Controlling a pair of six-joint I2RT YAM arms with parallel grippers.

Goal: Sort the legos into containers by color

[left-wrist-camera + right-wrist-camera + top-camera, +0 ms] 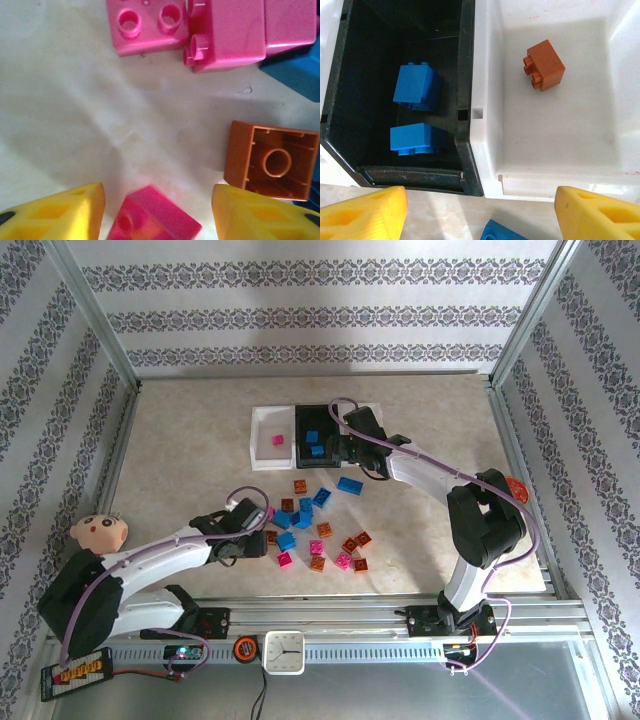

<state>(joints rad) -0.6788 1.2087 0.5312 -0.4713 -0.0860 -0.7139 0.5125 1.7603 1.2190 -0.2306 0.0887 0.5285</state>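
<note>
Top view: the left gripper (268, 538) sits low at the near-left edge of the loose legos (318, 525) scattered on the table (180, 460); the right gripper (348, 445) hangs over the containers (258, 440), above the black bin (300, 425).

Left wrist view: the yellow fingers (55, 215) stand apart, straddling a pink brick (160, 220); a gap shows at one side, so there is no clamp; a hollow-side-up brown brick (270, 160) lies just beside.

Right wrist view: the jaws are spread wide and hold nothing; the black bin contains two blue bricks (417, 87); the adjoining white bin (560, 130) contains one orange brick (545, 64).
</note>
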